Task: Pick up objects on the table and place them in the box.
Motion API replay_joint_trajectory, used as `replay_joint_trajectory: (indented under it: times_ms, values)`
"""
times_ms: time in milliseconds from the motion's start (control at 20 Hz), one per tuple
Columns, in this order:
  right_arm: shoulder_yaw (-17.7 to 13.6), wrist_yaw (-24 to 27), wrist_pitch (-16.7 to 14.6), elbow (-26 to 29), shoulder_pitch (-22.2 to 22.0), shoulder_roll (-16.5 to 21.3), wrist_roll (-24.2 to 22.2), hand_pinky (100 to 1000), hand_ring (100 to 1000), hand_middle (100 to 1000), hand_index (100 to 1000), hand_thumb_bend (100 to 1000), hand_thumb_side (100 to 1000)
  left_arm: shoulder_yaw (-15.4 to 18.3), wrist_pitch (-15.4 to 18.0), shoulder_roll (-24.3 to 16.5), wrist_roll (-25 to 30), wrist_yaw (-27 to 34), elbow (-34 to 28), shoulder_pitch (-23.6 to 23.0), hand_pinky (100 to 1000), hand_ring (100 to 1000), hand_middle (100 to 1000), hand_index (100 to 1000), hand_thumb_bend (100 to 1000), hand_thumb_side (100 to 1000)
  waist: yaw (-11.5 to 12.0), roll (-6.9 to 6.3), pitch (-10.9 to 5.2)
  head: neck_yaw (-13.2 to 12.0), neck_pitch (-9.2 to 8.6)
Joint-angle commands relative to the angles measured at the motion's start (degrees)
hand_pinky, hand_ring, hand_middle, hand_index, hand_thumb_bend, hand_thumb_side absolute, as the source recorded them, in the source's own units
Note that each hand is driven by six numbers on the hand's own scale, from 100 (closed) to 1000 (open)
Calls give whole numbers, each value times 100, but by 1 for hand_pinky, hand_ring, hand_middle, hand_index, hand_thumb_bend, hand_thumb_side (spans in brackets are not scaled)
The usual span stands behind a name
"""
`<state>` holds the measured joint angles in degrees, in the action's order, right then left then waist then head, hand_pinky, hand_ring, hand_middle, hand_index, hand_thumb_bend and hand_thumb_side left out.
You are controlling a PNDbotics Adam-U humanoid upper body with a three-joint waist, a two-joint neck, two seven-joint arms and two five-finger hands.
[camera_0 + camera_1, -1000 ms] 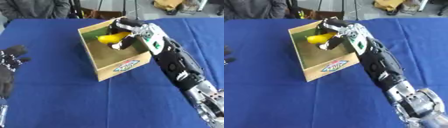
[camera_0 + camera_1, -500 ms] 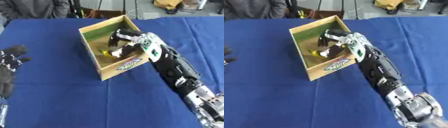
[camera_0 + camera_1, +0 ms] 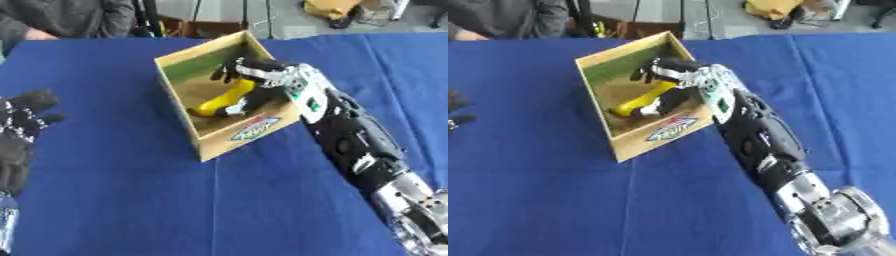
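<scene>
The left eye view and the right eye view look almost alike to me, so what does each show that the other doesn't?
Only the left eye view shows the whole left hand, resting open at the left edge; the right eye view catches just a sliver of it. Only the right eye view shows more of the silver lower end of the right arm at the bottom right. Both show the right hand reaching into the box, with the yellow object inside, on the blue table.

Counter: covered in a deep blue cloth (image 3: 114,200), faint fold lines running across it.
Floor: pale grey (image 3: 289,15) beyond the far edge.
Clutter: dark tripod legs (image 3: 588,20); a tan cardboard-coloured heap (image 3: 767,7).
</scene>
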<state>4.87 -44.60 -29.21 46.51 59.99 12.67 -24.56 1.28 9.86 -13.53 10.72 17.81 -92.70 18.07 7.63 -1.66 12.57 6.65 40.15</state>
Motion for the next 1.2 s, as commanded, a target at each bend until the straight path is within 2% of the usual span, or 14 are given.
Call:
replay_joint_trajectory:
  times_ms: [50,100,250,400,600,650,800,900,1050,1200]
  values:
    - [-369,265,-131,476,145,277,227,788,734,756,848,413,546,69,13,-75,-42,-16,-97,4,741,807,738,686,448,999,-47,-2,-136,-101,-20]
    - [-497,344,-185,605,97,363,306,775,709,726,827,370,531,92,16,-87,-61,-22,-91,-24,741,807,738,685,448,1000,-104,-2,-151,-169,-9]
    - [-879,579,-229,987,-150,687,541,776,706,719,819,347,537,171,36,-124,-135,-41,-79,-92,741,807,738,685,448,999,-279,-12,-176,-330,7]
    - [-1260,814,-71,1368,-489,994,776,782,709,719,817,278,594,221,52,-134,-191,-55,-76,-115,741,807,738,685,448,999,-437,-27,-168,-442,3]
    - [-1724,1120,225,1866,-982,1274,1082,774,718,727,823,130,711,345,87,-154,-292,-80,-77,-116,741,807,738,685,450,998,-675,-59,-100,-616,-85]
    - [-1838,1198,303,1970,-1109,1295,1160,771,720,729,827,100,739,411,105,-164,-346,-84,-81,-112,740,807,738,685,450,997,-750,-73,-71,-674,-123]
    - [-2095,1433,538,2020,-1491,1313,1395,770,720,733,834,100,766,510,133,-220,-458,-112,-81,-134,740,807,738,685,450,998,-896,-92,-33,-778,-159]
    - [-2072,1590,694,2141,-1745,1309,1552,779,724,736,837,100,792,518,139,-226,-484,-125,-75,-150,740,807,737,684,451,999,-917,-92,-33,-787,-155]
    - [-2219,1815,920,2036,-2112,1083,1777,793,734,745,838,100,810,562,149,-211,-533,-137,-57,-148,740,808,737,684,450,1000,-1031,-103,17,-855,-186]
    - [-2239,2039,1143,2232,-2475,876,2001,794,733,745,838,100,816,546,148,-207,-530,-149,-38,-151,740,808,737,684,449,1000,-1054,-115,14,-824,-166]
